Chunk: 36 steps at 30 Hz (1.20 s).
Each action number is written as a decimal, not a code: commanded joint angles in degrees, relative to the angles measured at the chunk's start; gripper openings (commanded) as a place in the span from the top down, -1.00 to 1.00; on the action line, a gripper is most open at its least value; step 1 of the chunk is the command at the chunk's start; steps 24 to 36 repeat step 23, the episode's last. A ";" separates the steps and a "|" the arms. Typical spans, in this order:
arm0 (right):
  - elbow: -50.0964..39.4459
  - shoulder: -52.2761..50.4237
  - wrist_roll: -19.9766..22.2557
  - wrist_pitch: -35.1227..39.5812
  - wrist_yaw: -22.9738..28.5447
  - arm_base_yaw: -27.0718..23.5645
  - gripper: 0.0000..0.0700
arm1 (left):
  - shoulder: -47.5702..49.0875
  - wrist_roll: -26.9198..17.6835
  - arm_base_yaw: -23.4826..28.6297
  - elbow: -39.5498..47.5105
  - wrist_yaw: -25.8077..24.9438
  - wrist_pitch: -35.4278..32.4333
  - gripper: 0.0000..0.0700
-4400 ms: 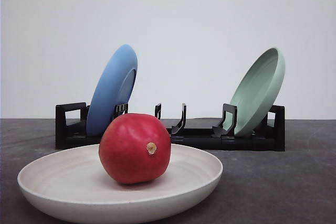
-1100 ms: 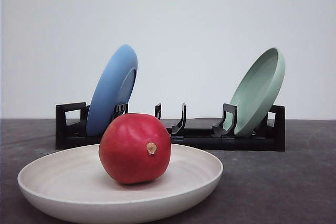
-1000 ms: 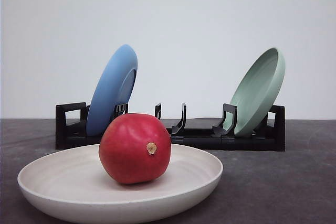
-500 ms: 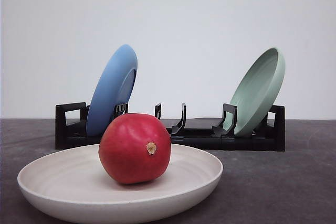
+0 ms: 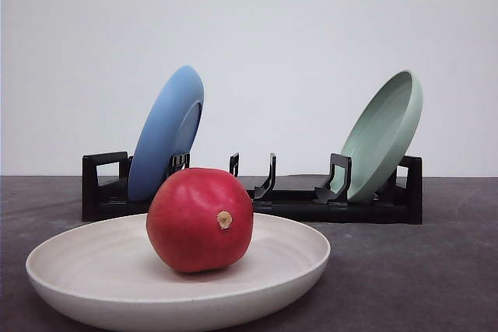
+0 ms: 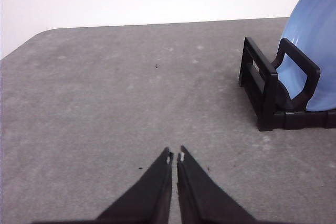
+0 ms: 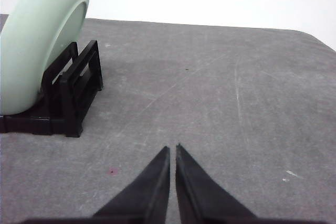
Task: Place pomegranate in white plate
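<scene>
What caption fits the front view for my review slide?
Pomegranate resting in the white plate, with a blue plate and green plate leaning in the black rack behind.

The pomegranate (image 5: 200, 220) sits in the plate (image 5: 93, 289) at lower left of the front view, on the tabletop (image 5: 405, 277). Behind them, across mid-frame, stands a rack (image 5: 296, 201); one plate (image 5: 166, 131) leans in its left end, another (image 5: 383, 134) in its right end.

The grey table (image 5: 436, 270) bears the white plate (image 5: 101, 285) and a black rack (image 5: 296, 206).
</scene>
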<state>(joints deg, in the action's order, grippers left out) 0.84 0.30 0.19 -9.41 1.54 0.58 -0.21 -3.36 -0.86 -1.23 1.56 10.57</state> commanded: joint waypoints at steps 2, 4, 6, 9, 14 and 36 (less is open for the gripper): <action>-0.24 -0.09 -0.17 0.48 -0.04 -0.11 0.96 | 0.09 0.39 0.04 0.55 0.11 0.20 1.00; -0.24 -0.09 -0.17 0.48 -0.04 -0.13 0.96 | 0.09 0.39 0.04 0.55 0.11 0.20 1.00; -0.24 -0.09 -0.17 0.48 -0.06 -0.13 0.96 | 0.09 0.39 0.04 0.55 0.11 0.20 1.00; -0.24 -0.09 -0.17 0.48 -0.04 -0.13 0.96 | 0.09 0.39 0.04 0.55 0.11 0.20 1.00; -0.24 -0.09 -0.17 0.48 -0.04 -0.13 0.96 | 0.09 0.39 0.04 0.55 0.11 0.20 1.00; -0.24 -0.09 -0.17 0.48 -0.06 -0.11 0.96 | 0.09 0.39 0.04 0.55 0.11 0.20 1.00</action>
